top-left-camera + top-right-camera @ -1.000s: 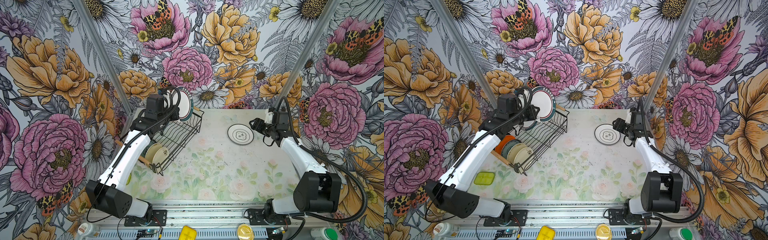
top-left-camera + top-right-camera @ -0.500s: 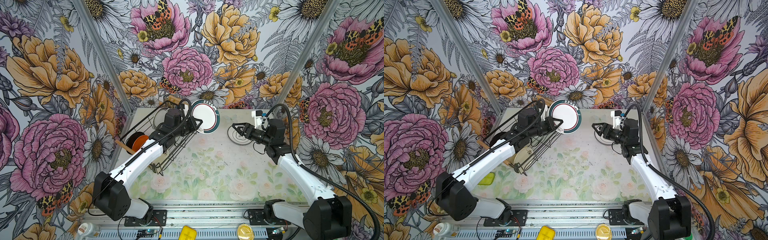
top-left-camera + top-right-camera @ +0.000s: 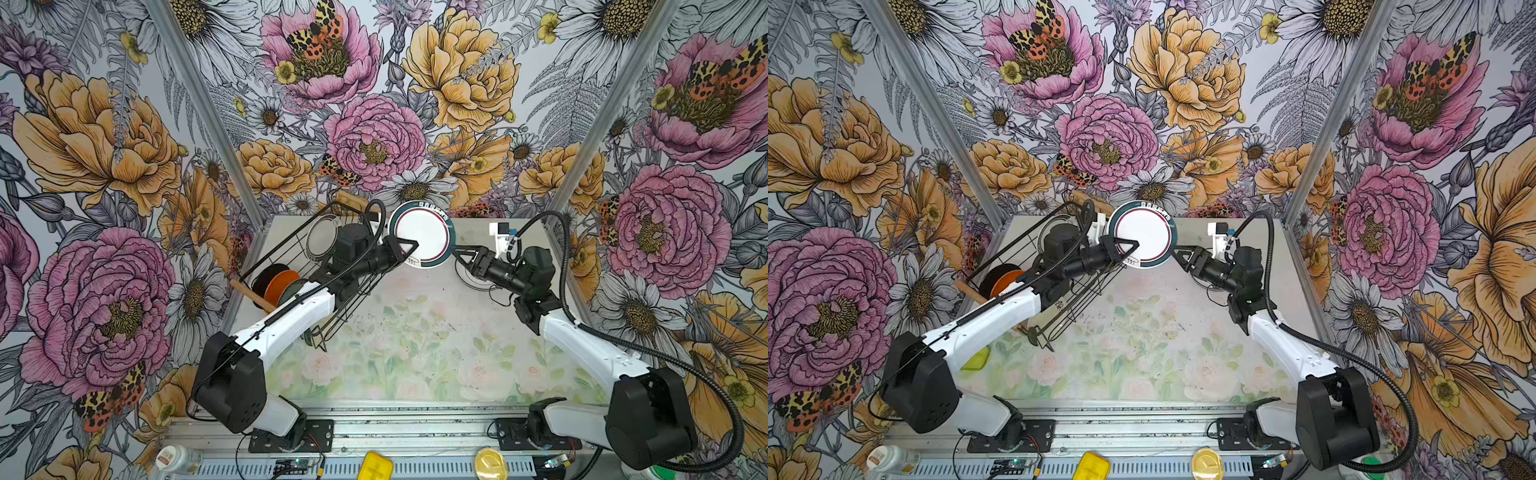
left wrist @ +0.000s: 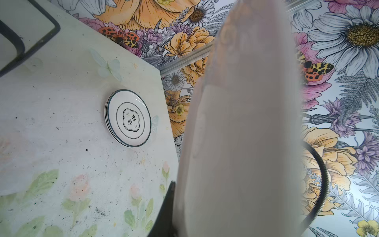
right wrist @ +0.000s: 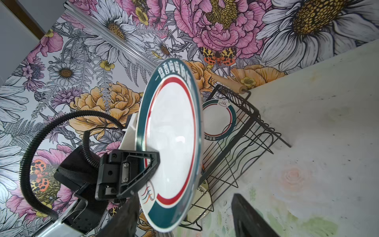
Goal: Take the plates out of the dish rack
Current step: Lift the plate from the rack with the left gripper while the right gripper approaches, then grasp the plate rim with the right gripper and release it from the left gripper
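Reaching over the bench's [image 3: 415, 332] far edge, beside the dish rack [image 5: 235, 156] at its far left corner.
An orange plate [image 3: 282, 286] and a banded plate [image 3: 322, 239] stand in the rack; a stack [image 4: 128, 118] lies by the far right edge. My left gripper [image 3: 411, 247] clamps a teal-rimmed plate [image 3: 424, 232] upright in the air; my right gripper [image 3: 463, 259] is spread wide just beside its rim.

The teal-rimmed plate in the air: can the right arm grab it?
Probably yes: the right gripper is open at the rim of the plate, nothing between; the left gripper clamps its other side.
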Available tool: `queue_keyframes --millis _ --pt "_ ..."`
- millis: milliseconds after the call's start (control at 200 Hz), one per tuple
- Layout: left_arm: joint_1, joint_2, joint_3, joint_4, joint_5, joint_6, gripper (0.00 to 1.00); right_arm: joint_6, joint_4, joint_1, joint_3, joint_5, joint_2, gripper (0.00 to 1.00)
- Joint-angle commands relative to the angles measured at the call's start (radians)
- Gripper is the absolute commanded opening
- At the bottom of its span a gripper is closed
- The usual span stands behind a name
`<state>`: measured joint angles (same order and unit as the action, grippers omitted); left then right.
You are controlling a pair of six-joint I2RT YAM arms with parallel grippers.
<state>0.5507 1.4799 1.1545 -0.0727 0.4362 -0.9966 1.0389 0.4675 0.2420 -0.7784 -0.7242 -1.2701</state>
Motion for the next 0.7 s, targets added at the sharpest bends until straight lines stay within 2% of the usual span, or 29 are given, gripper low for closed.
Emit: queue_keyframes --millis 0,100,385,570,696 --pt "0.009 0.003 -0.01 -0.122 0.042 -0.031 0.0 0.037 0.103 0.03 -0.032 0.026 -0.041 0.69" --pt "0.008 0.011 -0.018 -0.136 0.051 -0.035 0.0 0.049 0.132 0.05 -0.042 0.036 -0.078 0.64" --pt "0.009 0.039 -0.055 -0.193 0.076 -0.08 0.02 0.1 0.252 0.059 -0.022 0.074 -0.126 0.39" --pt "0.012 0.067 -0.058 -0.199 0.079 -0.089 0.03 0.175 0.374 0.06 -0.022 0.064 -0.17 0.3" --pt "0.015 0.087 -0.051 -0.209 0.085 -0.09 0.05 0.19 0.385 0.062 -0.038 0.055 -0.196 0.22"
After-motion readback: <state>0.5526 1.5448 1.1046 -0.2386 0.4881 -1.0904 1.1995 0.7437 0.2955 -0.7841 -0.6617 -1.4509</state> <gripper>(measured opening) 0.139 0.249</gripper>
